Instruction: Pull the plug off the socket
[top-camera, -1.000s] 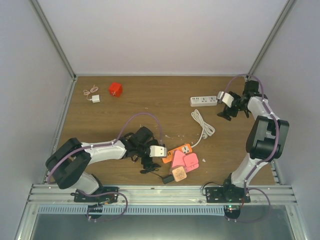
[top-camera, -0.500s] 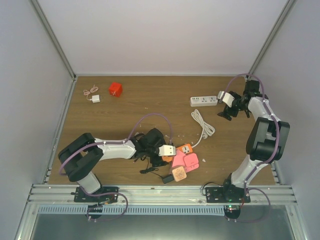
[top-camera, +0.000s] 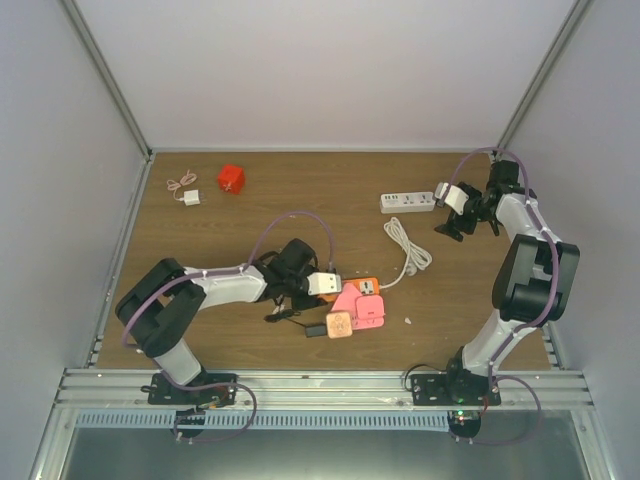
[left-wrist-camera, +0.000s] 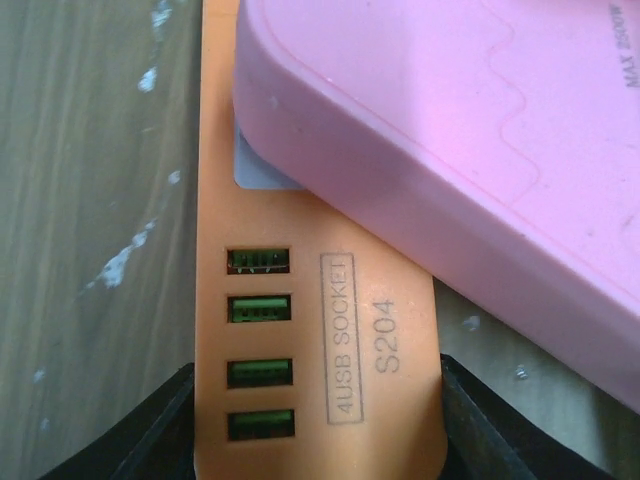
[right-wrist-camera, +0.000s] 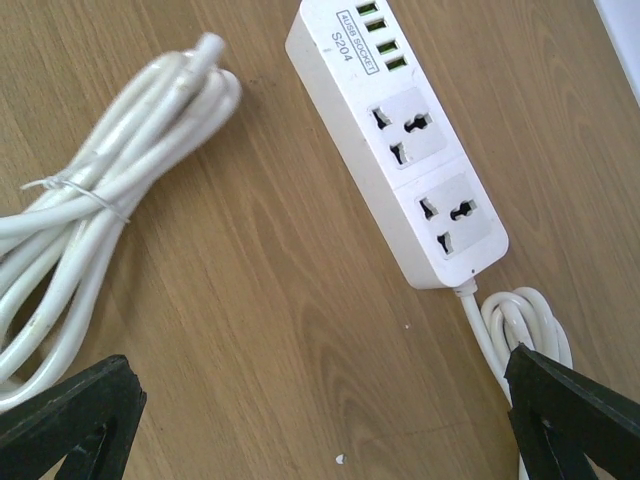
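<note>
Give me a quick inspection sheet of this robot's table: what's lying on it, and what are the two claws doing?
Surface: wooden table, a few white specks.
Job's things: orange socket strip with pink plugs sitting on it.
Clutter: red cube, small white charger, white power strip.
Grippers: left gripper clamps the USB end of the orange socket strip; right gripper open, above the white power strip, holding nothing.
Cables: coiled white cord on the table; purple cables along both arms.
Surroundings: white walls; metal rail at the near edge.
</note>
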